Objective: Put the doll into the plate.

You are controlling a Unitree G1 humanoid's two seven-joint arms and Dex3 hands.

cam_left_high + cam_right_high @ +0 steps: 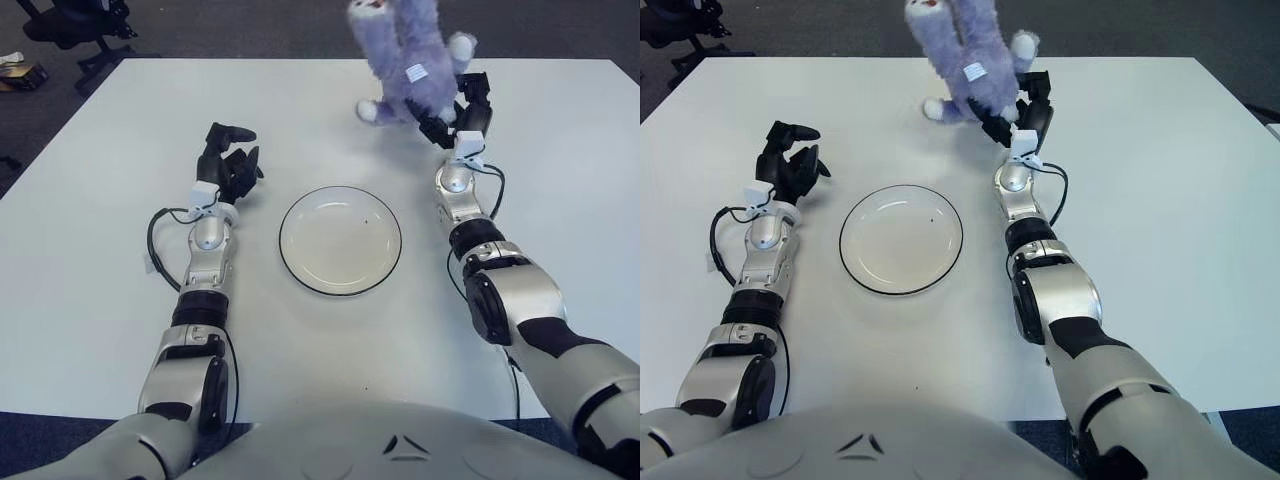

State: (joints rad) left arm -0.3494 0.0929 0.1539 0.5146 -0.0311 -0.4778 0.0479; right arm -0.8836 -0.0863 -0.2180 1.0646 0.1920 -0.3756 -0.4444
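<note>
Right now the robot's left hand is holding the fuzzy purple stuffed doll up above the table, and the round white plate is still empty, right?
Not quite: the right hand holds the fuzzy purple stuffed doll up, as the left eye view shows. The left hand shows left of the round white plate, holding nothing. The plate is indeed empty.
</note>
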